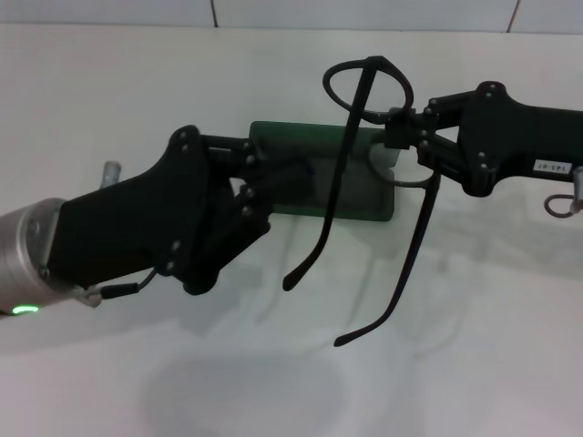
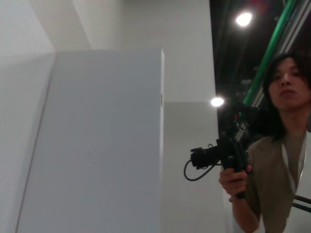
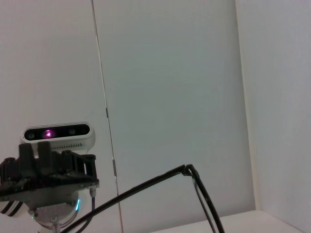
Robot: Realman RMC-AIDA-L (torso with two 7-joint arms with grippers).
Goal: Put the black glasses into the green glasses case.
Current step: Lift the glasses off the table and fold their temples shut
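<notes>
The black glasses (image 1: 339, 173) hang in the air in the head view, lenses far, both temple arms unfolded and pointing toward me. My right gripper (image 1: 401, 135) comes in from the right and is shut on the frame at the nose bridge. The green glasses case (image 1: 364, 196) lies just behind and below the glasses. My left gripper (image 1: 260, 173) reaches from the left and is shut in the air above the case. The right wrist view shows part of the glasses and my left gripper. The left wrist view shows none of these things.
The white table (image 1: 137, 82) spreads all around, with shadows of the arms on its near part. The right wrist view shows my left wrist camera (image 3: 57, 133) before white wall panels. The left wrist view shows a person (image 2: 284, 160) holding a camera rig.
</notes>
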